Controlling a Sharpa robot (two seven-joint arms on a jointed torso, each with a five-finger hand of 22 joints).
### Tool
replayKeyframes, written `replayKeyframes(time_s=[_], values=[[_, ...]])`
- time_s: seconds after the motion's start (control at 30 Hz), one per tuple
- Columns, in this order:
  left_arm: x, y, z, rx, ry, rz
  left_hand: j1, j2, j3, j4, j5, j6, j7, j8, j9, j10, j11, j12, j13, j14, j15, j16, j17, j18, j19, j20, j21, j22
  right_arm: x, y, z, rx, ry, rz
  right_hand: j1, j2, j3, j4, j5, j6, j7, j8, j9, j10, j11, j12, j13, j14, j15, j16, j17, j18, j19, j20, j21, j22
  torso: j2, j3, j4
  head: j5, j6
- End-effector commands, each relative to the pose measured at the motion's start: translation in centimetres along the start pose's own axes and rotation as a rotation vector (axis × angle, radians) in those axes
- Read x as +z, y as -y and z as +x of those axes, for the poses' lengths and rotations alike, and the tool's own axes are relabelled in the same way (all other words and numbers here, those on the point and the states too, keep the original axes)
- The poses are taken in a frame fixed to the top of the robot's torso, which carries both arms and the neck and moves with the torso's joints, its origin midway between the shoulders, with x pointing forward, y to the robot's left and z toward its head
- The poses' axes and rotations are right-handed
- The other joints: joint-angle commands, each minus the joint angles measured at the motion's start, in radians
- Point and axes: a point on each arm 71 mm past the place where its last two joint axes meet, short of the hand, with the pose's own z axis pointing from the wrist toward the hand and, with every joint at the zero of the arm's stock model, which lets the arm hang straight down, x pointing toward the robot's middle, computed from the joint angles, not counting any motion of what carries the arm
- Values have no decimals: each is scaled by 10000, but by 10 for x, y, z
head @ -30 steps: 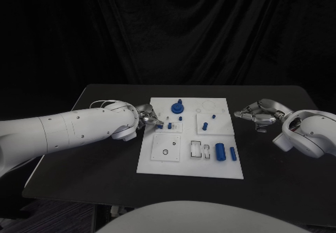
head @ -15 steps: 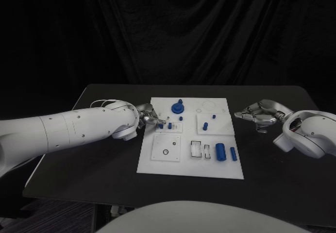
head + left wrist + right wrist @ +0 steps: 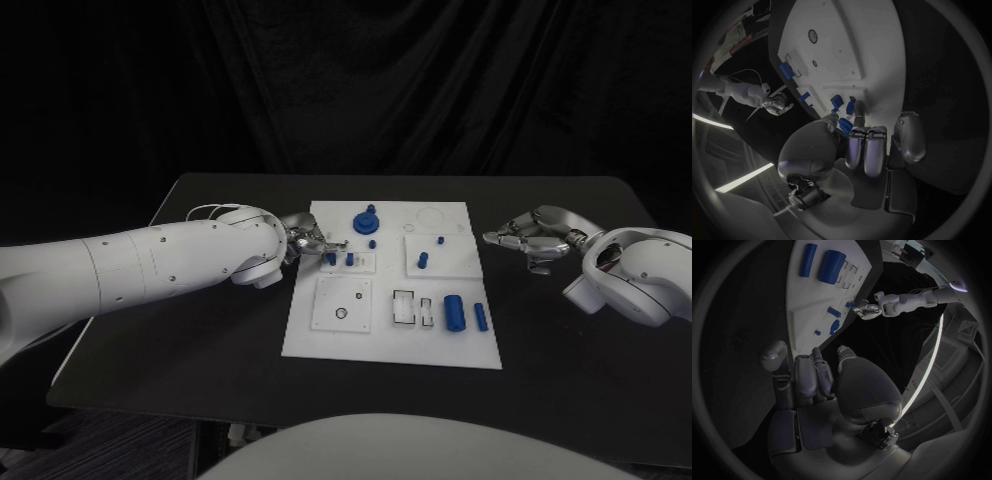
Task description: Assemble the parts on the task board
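Empty left hand (image 3: 303,243) has shifted slightly beside the blue pegs on the board (image 3: 433,345) (insertion pending); right hand (image 3: 526,236) curled, idle.

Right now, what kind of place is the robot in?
Probably a robot test lab or studio: a black table under dark curtains, with a white task board of small blue parts set between two robot hands.
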Motion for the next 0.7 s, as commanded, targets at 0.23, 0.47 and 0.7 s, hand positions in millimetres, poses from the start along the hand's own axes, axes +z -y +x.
replayKeyframes(time_s=[0.23,0.47,0.7], values=[[0,-6,6,112,-415,-187,181,270,-298,200,346,240,-102,311,-459,1055,8,36,2633,1038,14,26,2634,131,-16,12,-89,426,0,2,2,-45,-129,187,122,26,-54,-21,81,63,-23,-1,-11,-80,-15,-59,-3,-58,10,-51,-26,185,-65,7,-65,83,-1,-6,-6,33,2],[0,-5,6,90,-371,-55,343,476,-529,370,594,227,-175,686,65,1055,-56,36,2633,1038,-43,26,2634,125,-1,-39,-101,469,0,3,2,-47,-130,226,124,27,-53,-21,85,62,-23,-2,-12,-81,-14,-60,-4,-56,10,-45,-22,188,-69,7,-78,78,0,-3,3,36,2],[0,-5,5,78,-344,18,322,590,-613,437,610,176,-188,802,236,1055,-68,36,2633,1038,-54,26,2634,123,7,-52,-103,486,0,3,2,-48,-140,251,137,35,-53,-22,100,57,-22,-6,-15,-94,-14,-68,-17,-65,10,-68,-40,192,-78,7,-108,67,-3,-8,3,48,2]])
